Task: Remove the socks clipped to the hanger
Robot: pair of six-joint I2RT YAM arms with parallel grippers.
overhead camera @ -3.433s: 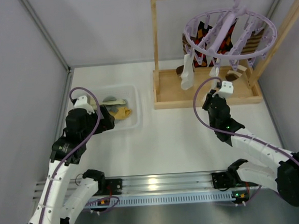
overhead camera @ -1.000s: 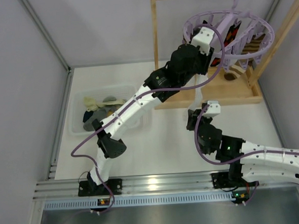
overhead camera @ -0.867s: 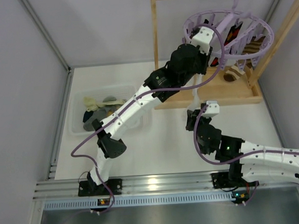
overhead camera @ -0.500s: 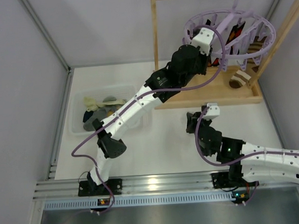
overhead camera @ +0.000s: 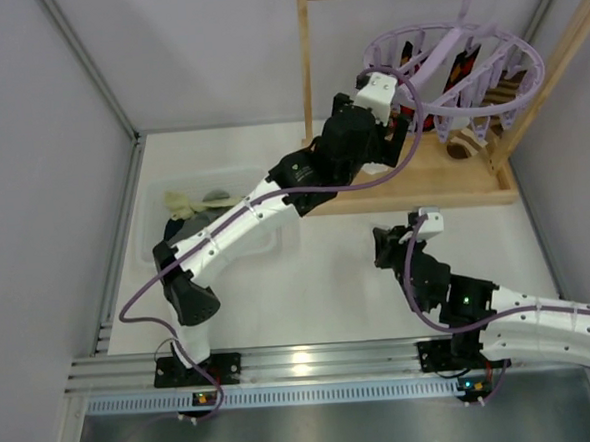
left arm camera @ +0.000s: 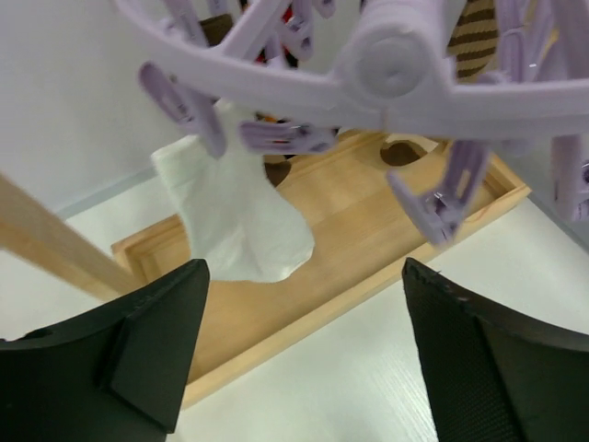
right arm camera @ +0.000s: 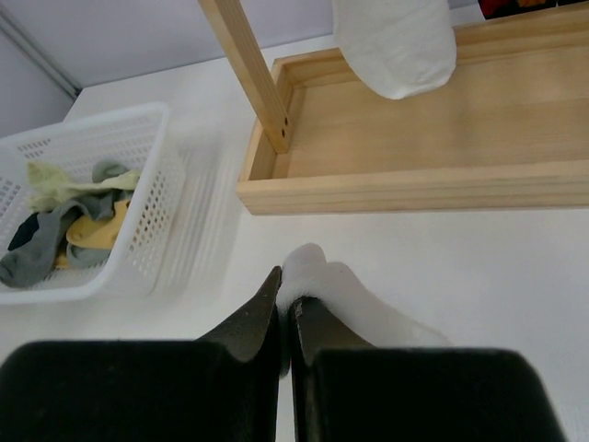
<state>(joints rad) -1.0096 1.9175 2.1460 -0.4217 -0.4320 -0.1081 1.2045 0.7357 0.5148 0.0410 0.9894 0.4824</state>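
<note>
The lavender hanger (overhead camera: pixel 456 66) hangs from the wooden rack's top bar; its hub (left arm camera: pixel 396 55) fills the top of the left wrist view. A white sock (left arm camera: pixel 235 216) hangs from one peg, just ahead of my open, empty left gripper (left arm camera: pixel 304 267), which sits under the ring's left side (overhead camera: pixel 397 127). Diamond-patterned socks (overhead camera: pixel 463 67) and a brown striped sock (overhead camera: pixel 502 88) hang further right. My right gripper (right arm camera: pixel 287 299) (overhead camera: pixel 382 244) is shut on another white sock (right arm camera: pixel 350 295), low over the table in front of the rack.
The wooden rack's base tray (overhead camera: pixel 413 189) lies under the hanger, and its post (right arm camera: pixel 244 64) rises beside the right gripper's view. A white basket (overhead camera: pixel 152 252) at the left holds grey, yellow and pale socks (right arm camera: pixel 55 230).
My left gripper has drawn back leftward and lower from the hanger ring, and the hanger has swung. My right gripper holds the white sock and has shifted slightly nearer.
</note>
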